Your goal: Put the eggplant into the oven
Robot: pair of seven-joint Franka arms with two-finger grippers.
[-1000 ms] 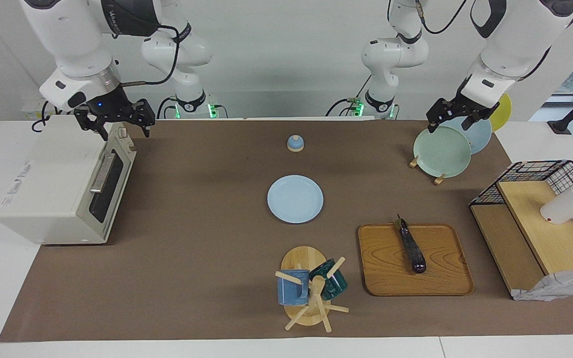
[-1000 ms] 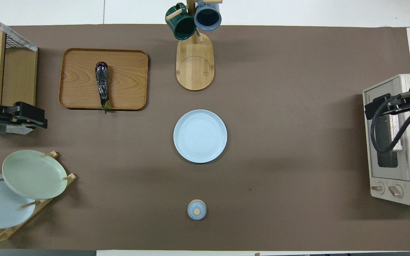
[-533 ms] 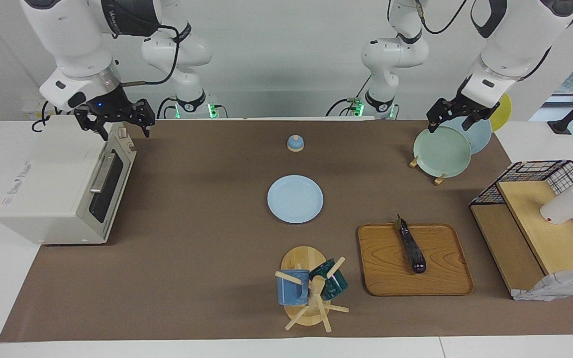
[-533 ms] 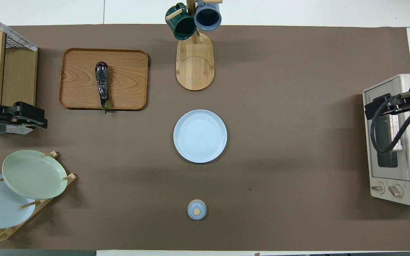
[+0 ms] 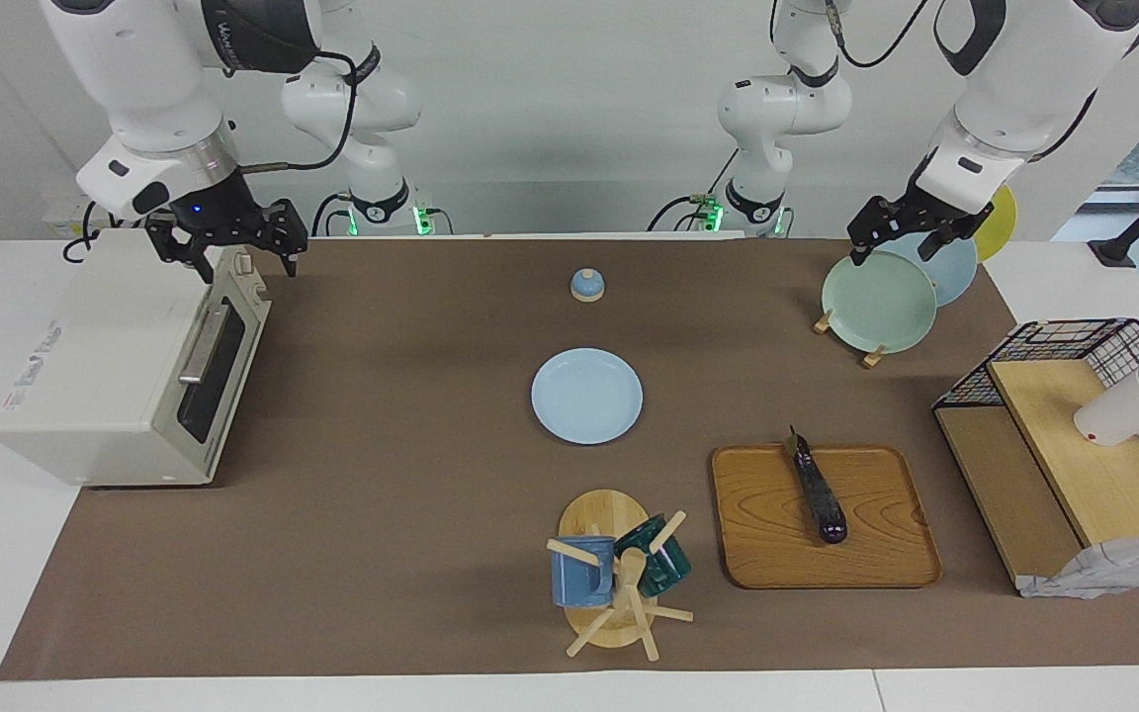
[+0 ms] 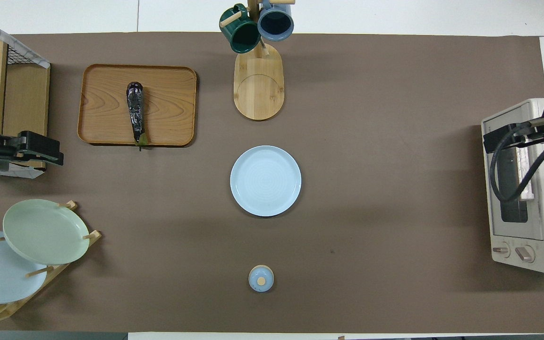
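Oven [image 5: 125, 366] door shut, eggplant [image 5: 819, 489] on tray [image 5: 886, 554] at the plate's [image 5: 586, 396] four o'clock; right hand [image 5: 230, 242], spread, should hook the handle [image 5: 196, 346] squarely; left hand [image 5: 894, 229] waits open over the rack [image 5: 878, 302].
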